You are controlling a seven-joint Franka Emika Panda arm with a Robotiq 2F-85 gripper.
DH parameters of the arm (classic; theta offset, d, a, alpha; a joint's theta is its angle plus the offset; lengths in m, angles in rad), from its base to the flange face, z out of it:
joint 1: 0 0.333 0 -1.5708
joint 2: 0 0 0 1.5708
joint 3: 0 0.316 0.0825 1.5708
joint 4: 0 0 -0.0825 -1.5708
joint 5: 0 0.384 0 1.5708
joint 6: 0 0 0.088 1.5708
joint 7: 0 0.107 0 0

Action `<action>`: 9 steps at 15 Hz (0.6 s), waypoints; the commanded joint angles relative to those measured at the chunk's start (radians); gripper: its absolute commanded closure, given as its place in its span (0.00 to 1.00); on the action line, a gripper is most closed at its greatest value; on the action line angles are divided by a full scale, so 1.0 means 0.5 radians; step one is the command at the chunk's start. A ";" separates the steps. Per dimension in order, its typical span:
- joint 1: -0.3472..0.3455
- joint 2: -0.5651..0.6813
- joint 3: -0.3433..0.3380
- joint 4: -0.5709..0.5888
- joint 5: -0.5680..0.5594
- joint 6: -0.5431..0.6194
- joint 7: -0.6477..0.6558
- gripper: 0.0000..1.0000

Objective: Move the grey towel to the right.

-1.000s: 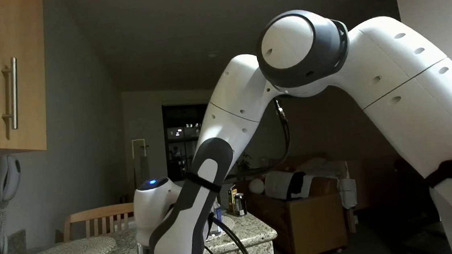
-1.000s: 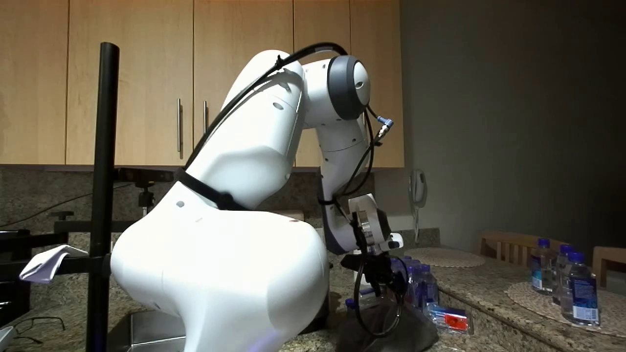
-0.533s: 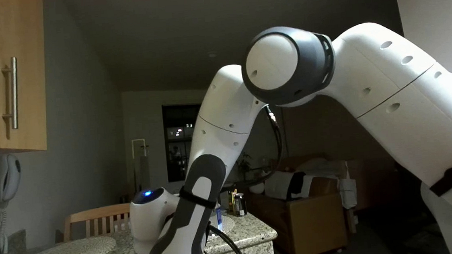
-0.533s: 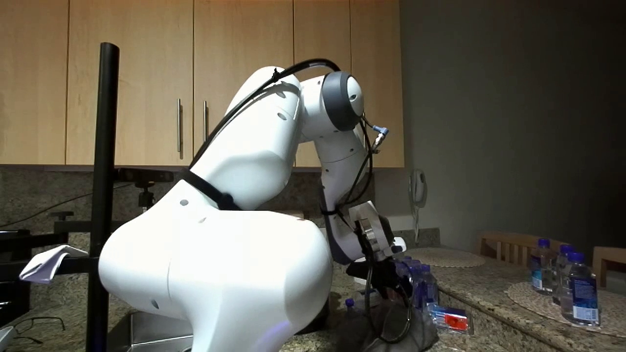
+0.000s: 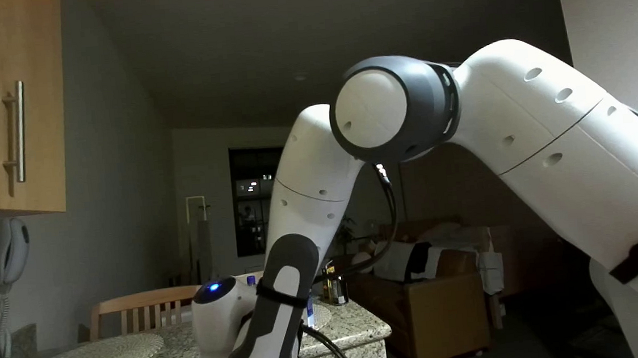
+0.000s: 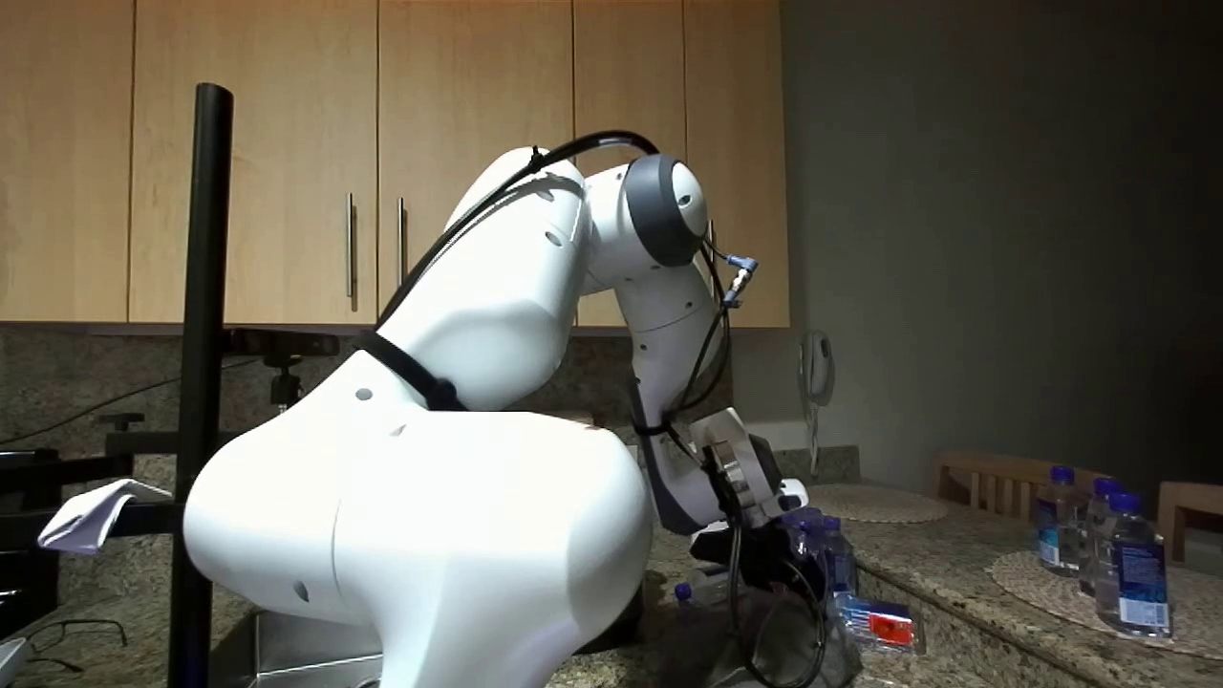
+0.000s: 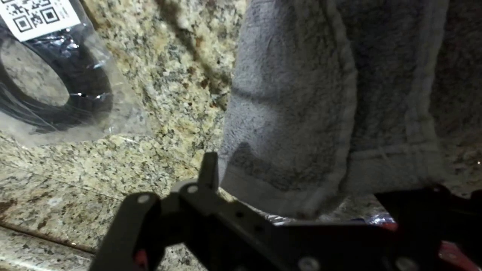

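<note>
Jaws parted wide, the gripper (image 7: 320, 172) stands near one end of the folded grey towel (image 7: 308, 101), where closing too high may pinch only the top layer.

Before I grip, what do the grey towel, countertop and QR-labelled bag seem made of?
Grey towel: matte fabric, perhaps terry or fleece; fuzzy pile and hemmed edges.
Countertop: smooth-looking stone, likely granite or a lookalike; tan and black flecks.
QR-labelled bag: glossy clear plastic, probably; bright glints, and a dark ring shows through.
</note>
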 commanded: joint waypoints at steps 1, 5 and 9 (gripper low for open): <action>0.022 -0.001 -0.027 -0.002 -0.011 -0.078 0.051 0.00; -0.023 -0.067 0.046 -0.013 0.042 -0.199 0.007 0.00; -0.061 -0.184 0.106 -0.046 0.043 -0.282 0.006 0.00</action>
